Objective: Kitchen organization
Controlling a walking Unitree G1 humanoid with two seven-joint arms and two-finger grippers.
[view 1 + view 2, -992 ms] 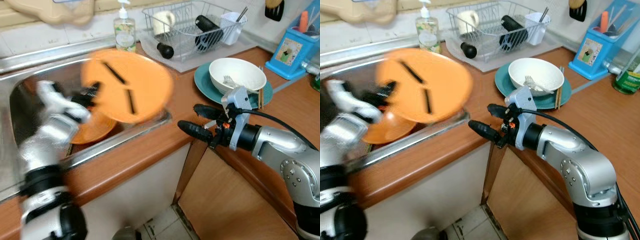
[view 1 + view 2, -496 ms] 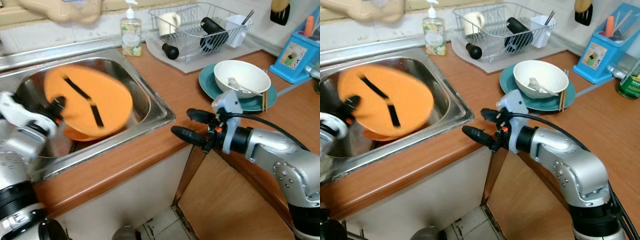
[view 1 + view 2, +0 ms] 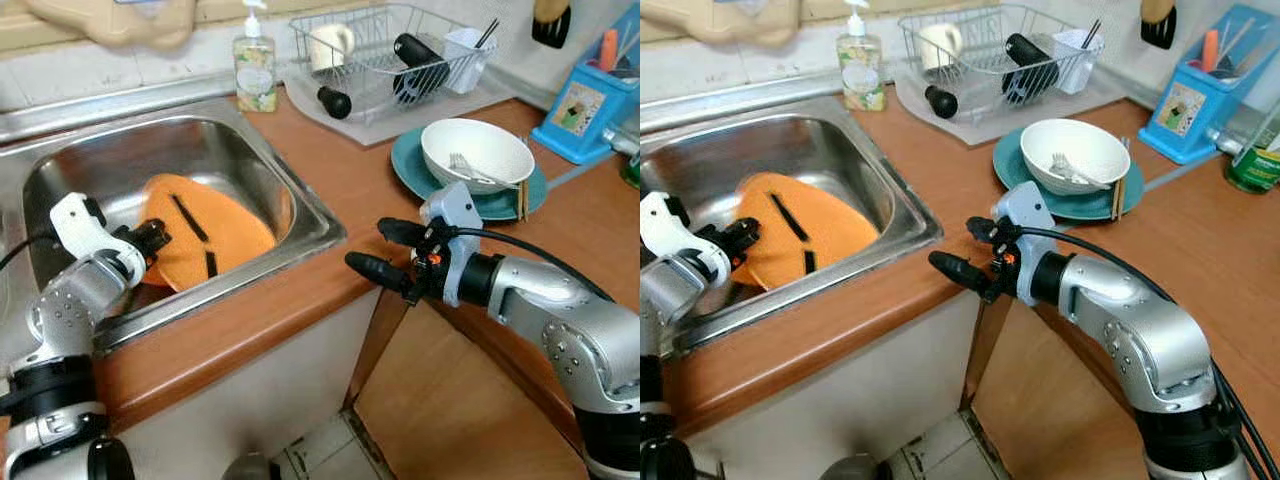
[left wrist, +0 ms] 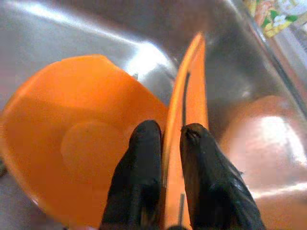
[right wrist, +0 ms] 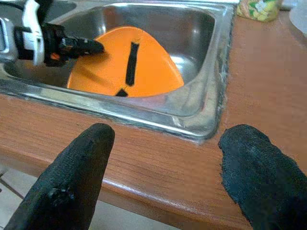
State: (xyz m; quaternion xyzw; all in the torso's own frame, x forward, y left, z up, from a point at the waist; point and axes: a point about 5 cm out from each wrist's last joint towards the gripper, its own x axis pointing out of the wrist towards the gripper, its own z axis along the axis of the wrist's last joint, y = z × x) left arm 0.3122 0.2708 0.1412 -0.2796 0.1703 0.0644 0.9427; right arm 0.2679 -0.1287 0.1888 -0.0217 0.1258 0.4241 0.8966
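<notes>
An orange plate [image 3: 210, 232] with two black stripes rests tilted down inside the steel sink [image 3: 305, 215]. My left gripper [image 3: 152, 238] is shut on the plate's rim at the sink's left. In the left wrist view its black fingers [image 4: 141, 177] pinch the plate edge [image 4: 184, 120], and an orange bowl [image 4: 76, 143] lies under it. My right gripper [image 3: 385, 250] hangs open over the counter's front edge, right of the sink, holding nothing. A white bowl [image 3: 475, 150] with a fork sits on a teal plate [image 3: 410, 165] behind it.
A wire dish rack [image 3: 385, 55] holding a mug and black items stands at the back. A soap bottle [image 3: 252, 62] stands behind the sink. A blue utensil holder [image 3: 590, 95] is at the far right. Chopsticks [image 3: 522, 200] lie on the teal plate.
My left gripper has carried the orange plate from above the counter edge down into the sink, onto the orange bowl. The right arm has stayed about where it was.
</notes>
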